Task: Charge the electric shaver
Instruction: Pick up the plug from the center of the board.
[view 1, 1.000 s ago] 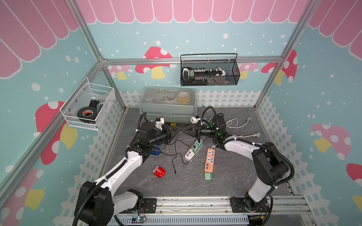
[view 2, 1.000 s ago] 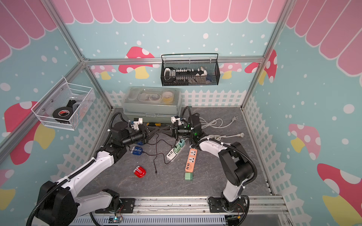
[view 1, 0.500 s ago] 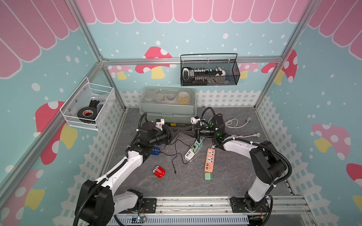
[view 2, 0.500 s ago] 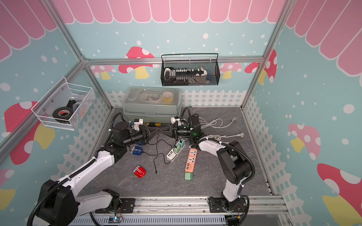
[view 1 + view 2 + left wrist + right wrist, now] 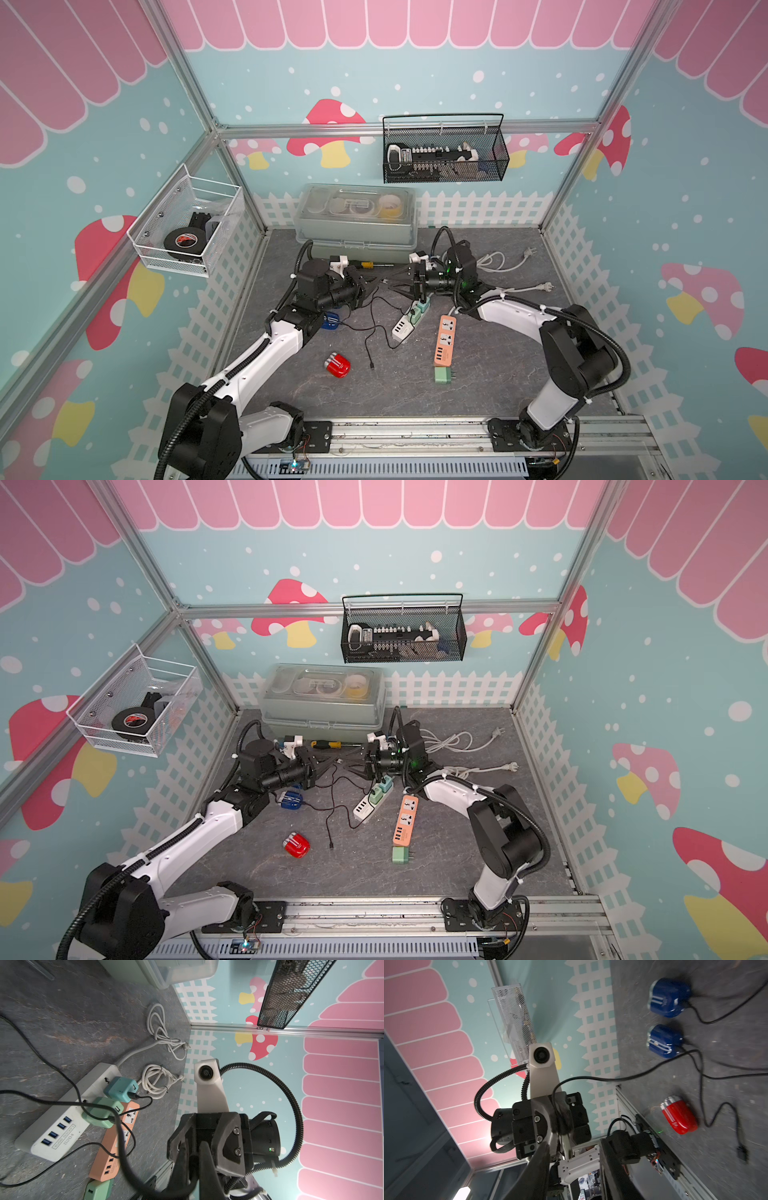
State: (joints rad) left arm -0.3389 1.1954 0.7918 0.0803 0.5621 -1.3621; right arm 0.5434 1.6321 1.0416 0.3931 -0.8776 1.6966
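Mid-frame in a top view, the left gripper [image 5: 370, 284] is clenched on a thin black cable [image 5: 376, 328]; the right gripper [image 5: 390, 284] faces it, jaws parted. Two power strips lie right of centre: a white strip [image 5: 404, 328] and an orange strip [image 5: 444, 340]. There are three shavers: two blue shavers [image 5: 668, 999] [image 5: 664, 1041], and the red shaver [image 5: 337, 365] — stubby, glossy, silver-striped at one end — at lower centre, near the cable's loose end. There are three adapters [image 5: 120, 1088] [image 5: 101, 1113] [image 5: 97, 1188].

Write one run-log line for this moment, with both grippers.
left gripper: shut on black cable | right gripper: open | red shaver: lying loose, not plugged in
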